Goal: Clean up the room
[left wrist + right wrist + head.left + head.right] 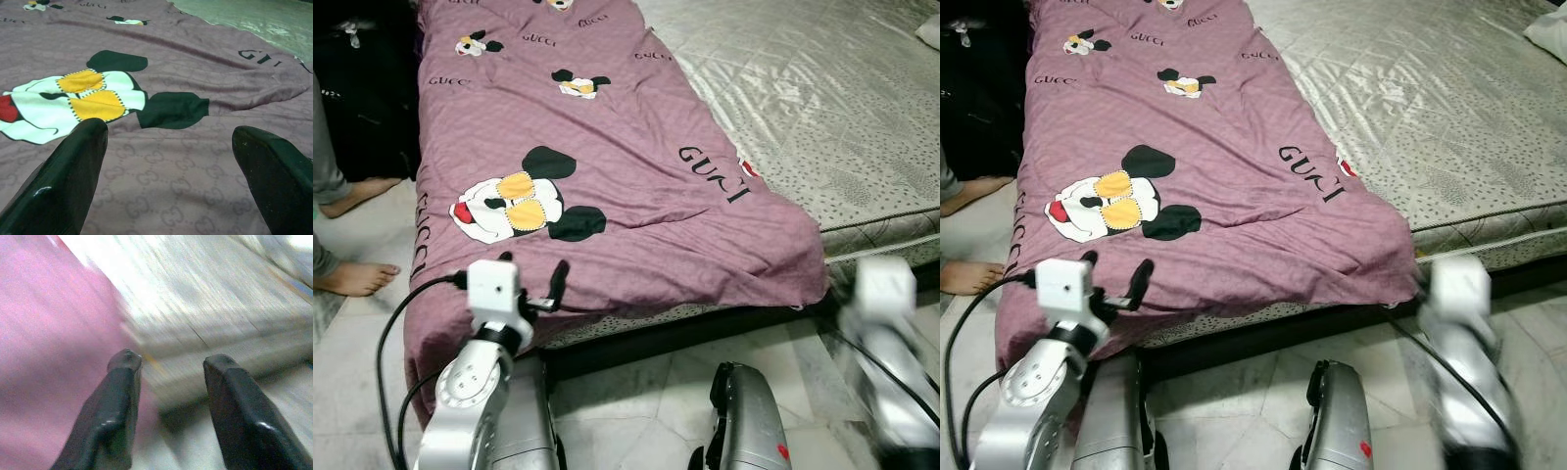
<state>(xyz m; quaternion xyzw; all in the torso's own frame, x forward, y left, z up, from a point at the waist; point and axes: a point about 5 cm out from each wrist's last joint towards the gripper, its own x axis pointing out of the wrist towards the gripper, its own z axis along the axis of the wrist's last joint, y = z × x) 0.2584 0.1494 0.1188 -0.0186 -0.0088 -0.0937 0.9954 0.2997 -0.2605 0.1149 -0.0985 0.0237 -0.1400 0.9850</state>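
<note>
**Both grippers at the foot of the bed, nothing grabbed**

Closest to the camera are the robot's two silver legs on the pale marble-look tile floor (646, 411). Just past them, the left gripper (533, 279) sits at the near edge of the mauve-purple blanket printed with cartoon mouse faces and black lettering (607, 176). Its two black fingers (63, 181) are spread wide apart over the fabric, pinching nothing, and point toward the big mouse face with yellow glasses (514, 208).

Over on the right, the right arm is blurry, down by the blanket's near corner. From its wrist view the right gripper (168, 364) is open too, fingers apart and empty, aimed where the blanket's edge meets the silvery-grey quilted mattress (822, 108).

The blanket covers the left side of the bed and hangs over the near end. Further back on the left, a person's bare feet (357, 279) rest on the floor beside the bed.
</note>
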